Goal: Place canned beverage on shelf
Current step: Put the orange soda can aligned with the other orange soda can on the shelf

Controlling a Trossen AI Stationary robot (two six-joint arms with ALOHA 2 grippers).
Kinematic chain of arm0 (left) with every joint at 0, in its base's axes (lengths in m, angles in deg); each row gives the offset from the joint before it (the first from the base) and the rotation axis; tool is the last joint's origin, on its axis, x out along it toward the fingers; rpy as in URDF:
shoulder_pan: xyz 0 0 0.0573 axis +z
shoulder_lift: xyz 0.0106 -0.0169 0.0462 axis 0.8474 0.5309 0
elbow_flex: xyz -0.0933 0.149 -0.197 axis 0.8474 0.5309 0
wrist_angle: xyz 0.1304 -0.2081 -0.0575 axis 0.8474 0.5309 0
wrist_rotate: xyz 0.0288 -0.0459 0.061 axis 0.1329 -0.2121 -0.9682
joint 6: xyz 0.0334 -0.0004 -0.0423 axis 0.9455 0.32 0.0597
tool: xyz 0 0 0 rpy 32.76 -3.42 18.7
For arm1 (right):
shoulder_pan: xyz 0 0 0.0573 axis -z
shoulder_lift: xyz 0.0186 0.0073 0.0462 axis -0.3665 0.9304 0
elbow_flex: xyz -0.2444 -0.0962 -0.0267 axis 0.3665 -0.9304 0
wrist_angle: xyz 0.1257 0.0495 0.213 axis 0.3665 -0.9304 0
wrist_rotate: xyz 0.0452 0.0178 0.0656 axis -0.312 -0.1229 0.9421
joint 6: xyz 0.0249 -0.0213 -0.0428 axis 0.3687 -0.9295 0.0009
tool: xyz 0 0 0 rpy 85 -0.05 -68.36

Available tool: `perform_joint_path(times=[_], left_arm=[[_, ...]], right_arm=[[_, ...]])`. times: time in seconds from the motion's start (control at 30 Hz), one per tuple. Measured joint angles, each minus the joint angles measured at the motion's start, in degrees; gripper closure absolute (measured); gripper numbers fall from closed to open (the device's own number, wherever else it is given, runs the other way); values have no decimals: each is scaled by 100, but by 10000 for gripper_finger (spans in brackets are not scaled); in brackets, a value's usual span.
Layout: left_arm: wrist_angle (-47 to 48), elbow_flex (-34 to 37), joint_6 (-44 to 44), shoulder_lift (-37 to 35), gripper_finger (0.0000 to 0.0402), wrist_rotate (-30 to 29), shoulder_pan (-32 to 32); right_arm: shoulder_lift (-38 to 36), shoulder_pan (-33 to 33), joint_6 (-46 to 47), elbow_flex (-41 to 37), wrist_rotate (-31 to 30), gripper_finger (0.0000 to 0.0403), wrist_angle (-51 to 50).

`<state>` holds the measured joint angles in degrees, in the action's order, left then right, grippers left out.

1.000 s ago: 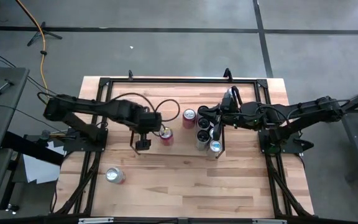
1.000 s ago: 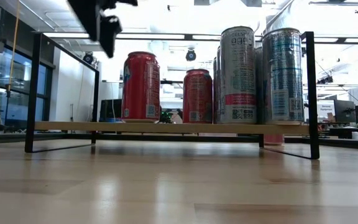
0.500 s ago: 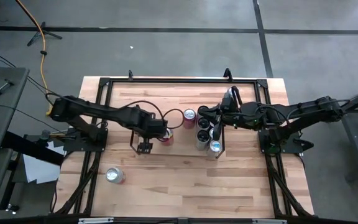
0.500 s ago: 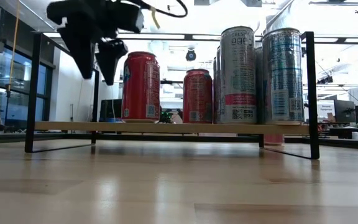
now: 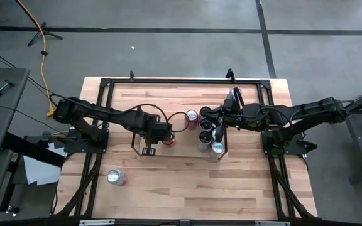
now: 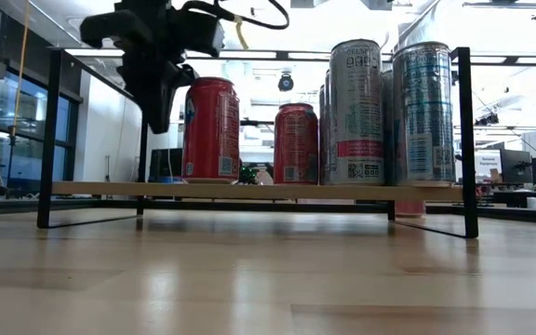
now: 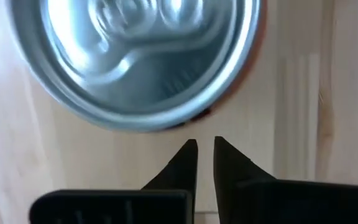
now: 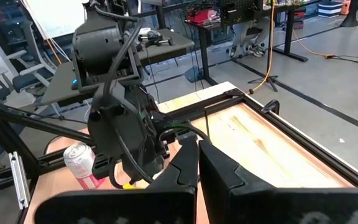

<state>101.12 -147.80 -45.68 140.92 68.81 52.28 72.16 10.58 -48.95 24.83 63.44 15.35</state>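
Observation:
A red can point(image 6: 210, 130) stands upright on the shelf point(image 6: 249, 190), toward its left end; its silver top point(image 7: 135, 56) fills the left wrist view. My left gripper point(image 6: 159, 113) point(image 5: 160, 135) points down just left of this can, shut on nothing. A strip of board shows between its fingertips point(image 7: 204, 144) and the can. A second red can point(image 5: 191, 116) and tall silver cans point(image 6: 389, 112) stand on the shelf farther right. My right gripper point(image 8: 197, 152) point(image 5: 207, 115) hangs shut and level above the silver cans.
One more can point(image 5: 115, 177) stands on the plank tabletop near its front left. Black wire frames point(image 6: 465, 140) close the shelf's short ends. Black rails point(image 5: 181, 81) border the table. Bare board lies between the red cans, and bare tabletop in front of the shelf.
My left gripper has come down and a little toward the table's right, to the left side of the red can, and has shut from wide open with nothing between its fingers. The cans stand as before.

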Motion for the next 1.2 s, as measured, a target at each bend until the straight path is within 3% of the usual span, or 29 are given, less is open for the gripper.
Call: perform_joint_path(times=[0.63, 1.2], left_arm=[[-1391, 0, 57, 3, 401, -235, 82], [-2172, 0, 75, 744, 401, -219, 157]], right_arm=[[1, 0, 3, 0, -4, 402, -219], [0, 0, 132, 0, -3, 402, -292]])
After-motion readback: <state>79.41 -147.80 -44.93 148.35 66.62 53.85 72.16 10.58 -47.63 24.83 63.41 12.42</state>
